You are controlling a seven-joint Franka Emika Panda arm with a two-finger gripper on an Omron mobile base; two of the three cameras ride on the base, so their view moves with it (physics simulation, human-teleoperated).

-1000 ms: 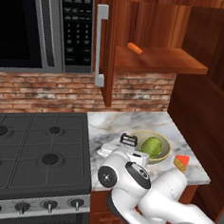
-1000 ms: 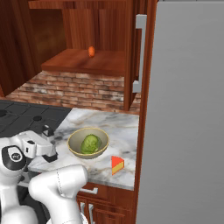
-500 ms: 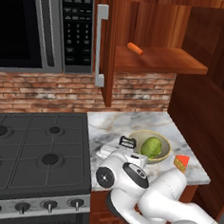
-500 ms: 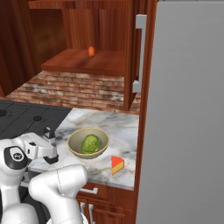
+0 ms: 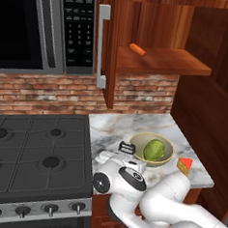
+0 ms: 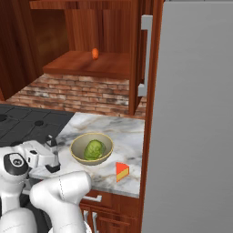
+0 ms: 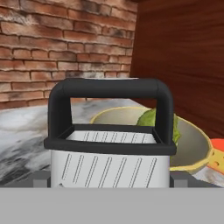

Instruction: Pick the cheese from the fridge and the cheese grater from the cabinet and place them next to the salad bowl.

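The cheese grater (image 7: pixel 109 131), silver with a black top handle, is held upright in my gripper at the marble counter (image 5: pixel 115 128) just left of the salad bowl (image 5: pixel 168 156). My gripper (image 7: pixel 111 180) is closed on the grater, one finger on each side of the grater's body, level with the counter. From the base views the gripper (image 5: pixel 122 153) (image 6: pixel 51 157) reaches in from the stove side, with the grater's black handle (image 5: pixel 127 147) showing beyond the hand. The salad bowl (image 6: pixel 79 157) holds a green lettuce head (image 6: pixel 94 149). The cheese (image 5: pixel 184 165) (image 6: pixel 121 171) lies on the counter right of the bowl.
A carrot (image 5: pixel 137 49) lies on the shelf of the open wooden cabinet (image 5: pixel 163 61), whose door (image 5: pixel 105 47) hangs over the counter. The grey fridge (image 6: pixel 195 136) stands right of the counter. A black stove (image 5: pixel 35 153) lies to the left, a microwave (image 5: pixel 40 28) above it.
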